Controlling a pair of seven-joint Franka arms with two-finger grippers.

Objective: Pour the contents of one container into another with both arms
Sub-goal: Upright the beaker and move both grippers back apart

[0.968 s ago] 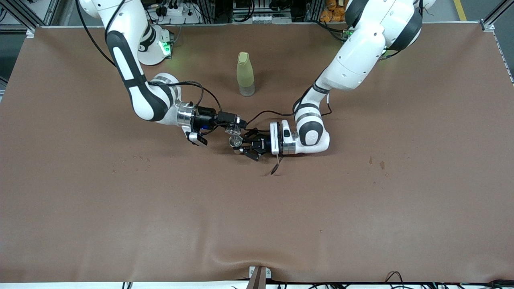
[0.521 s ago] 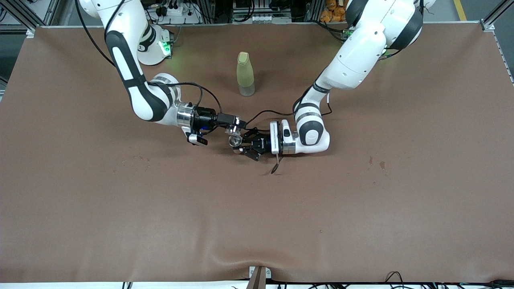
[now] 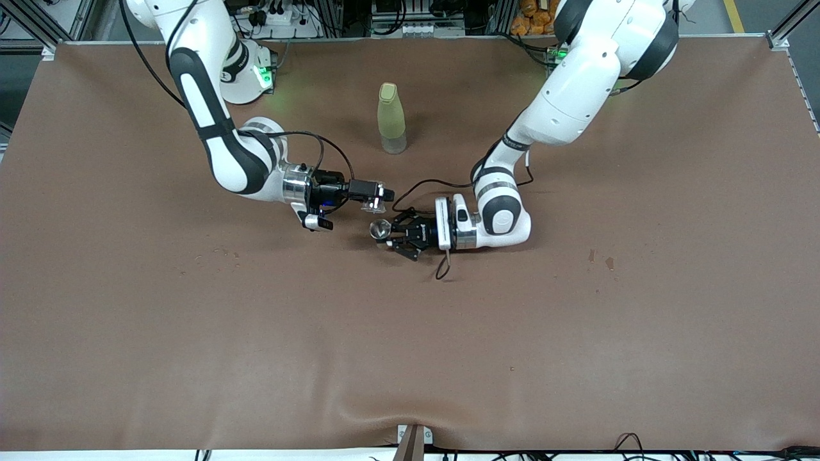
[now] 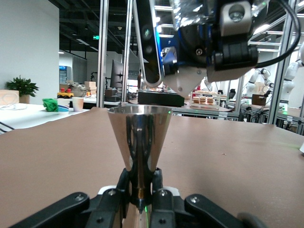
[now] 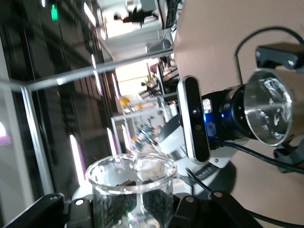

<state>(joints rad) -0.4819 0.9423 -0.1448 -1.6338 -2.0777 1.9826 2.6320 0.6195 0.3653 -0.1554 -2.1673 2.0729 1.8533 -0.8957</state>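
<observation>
Both arms meet low over the middle of the brown counter (image 3: 576, 358), with wide bare cloth on every side. The left gripper (image 3: 392, 235) is clamped on a small steel cone cup (image 3: 380, 228), held upright by its narrow base in the left wrist view (image 4: 138, 137). The right gripper (image 3: 378, 195) grips a clear glass beaker (image 3: 372, 203), its rim plain in the right wrist view (image 5: 131, 173). A capped yellow-green bottle (image 3: 391, 118) stands farther from the front camera, untouched. No writing is legible.
</observation>
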